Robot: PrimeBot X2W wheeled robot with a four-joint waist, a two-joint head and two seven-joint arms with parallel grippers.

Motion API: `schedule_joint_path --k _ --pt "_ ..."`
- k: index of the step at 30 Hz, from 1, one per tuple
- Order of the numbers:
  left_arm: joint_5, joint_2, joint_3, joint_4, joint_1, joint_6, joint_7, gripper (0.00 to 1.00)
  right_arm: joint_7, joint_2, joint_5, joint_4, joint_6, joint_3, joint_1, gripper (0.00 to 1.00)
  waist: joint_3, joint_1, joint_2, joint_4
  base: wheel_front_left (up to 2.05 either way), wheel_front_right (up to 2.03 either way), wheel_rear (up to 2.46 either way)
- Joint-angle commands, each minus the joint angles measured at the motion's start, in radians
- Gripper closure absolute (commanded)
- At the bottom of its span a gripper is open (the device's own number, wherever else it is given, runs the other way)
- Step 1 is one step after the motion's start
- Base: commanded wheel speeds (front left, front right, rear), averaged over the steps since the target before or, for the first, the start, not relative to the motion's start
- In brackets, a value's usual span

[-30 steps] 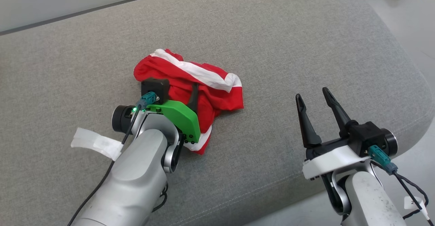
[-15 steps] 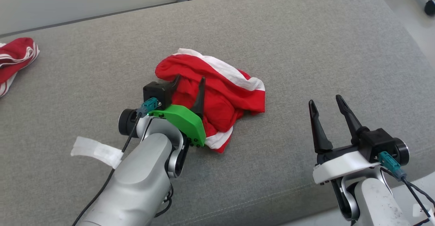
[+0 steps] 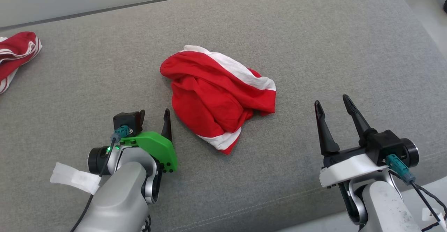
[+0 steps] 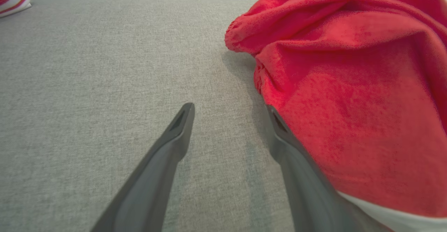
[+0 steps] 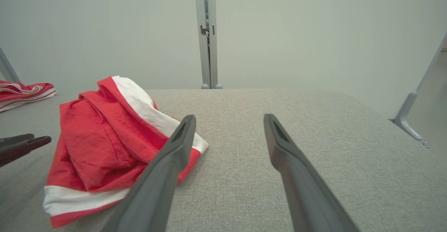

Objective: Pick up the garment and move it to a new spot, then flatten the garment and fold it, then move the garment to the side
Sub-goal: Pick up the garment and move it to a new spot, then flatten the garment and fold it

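Observation:
The garment (image 3: 220,96) is a crumpled red cloth with white bands, lying in a heap on the middle of the grey cushion (image 3: 314,33). My left gripper (image 3: 154,112) stands open just to its near left, apart from the cloth, with nothing between its fingers. In the left wrist view the garment (image 4: 349,85) bulges against the outer side of the right finger of the left gripper (image 4: 230,106). My right gripper (image 3: 331,100) hovers open to the right of the heap, empty. From the right wrist the garment (image 5: 101,137) lies left of the right gripper (image 5: 229,117).
A second red and white cloth (image 3: 15,55) lies at the cushion's far left edge. The cushion's rounded front right corner (image 3: 427,96) drops to pale floor. A grey wall and a metal post (image 5: 207,33) stand behind.
My left gripper has moved away from above the garment and drawn back toward the near left, leaving the heap lying. The head camera has shifted. The right gripper stays open.

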Motion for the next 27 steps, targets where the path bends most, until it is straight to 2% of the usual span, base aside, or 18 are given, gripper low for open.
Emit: schedule_joint_path --k 1,13,23,24,26,27 --pt "0.01 -0.001 -0.002 0.015 0.002 -0.003 -0.001 0.0 -0.004 -0.003 -0.002 -0.003 0.0 0.001 -0.014 0.0 0.015 0.0001 -0.0001 -0.019 0.0 0.0 0.0" --pt "-0.009 -0.06 -0.01 0.114 -0.08 -0.064 -0.008 0.0 -0.004 -0.003 0.001 -0.003 0.0 0.003 -0.028 0.0 0.046 0.0001 -0.0001 -0.086 0.0 0.0 0.0" --pt "-0.028 -0.075 -0.035 0.186 -0.143 -0.113 0.006 0.0 -0.004 -0.002 0.009 -0.01 0.0 0.012 -0.04 0.0 0.075 0.0001 -0.0001 -0.135 0.0 0.0 0.0" --pt "-0.03 -0.076 -0.037 0.191 -0.149 -0.117 0.005 0.11 -0.004 -0.003 0.01 -0.01 0.0 0.011 -0.04 0.0 0.077 0.0001 -0.0001 -0.138 0.0 0.0 0.0" --pt "-0.035 -0.077 -0.037 0.195 -0.159 -0.122 0.0 1.0 -0.004 -0.003 0.012 -0.011 0.0 0.011 -0.041 0.0 0.082 0.0001 -0.0001 -0.142 0.0 0.0 0.0" --pt "-0.035 -0.078 -0.039 0.193 -0.162 -0.124 -0.001 1.0 -0.004 -0.003 0.012 -0.012 0.0 0.01 -0.041 0.0 0.083 0.0001 -0.0001 -0.143 0.0 0.0 0.0"
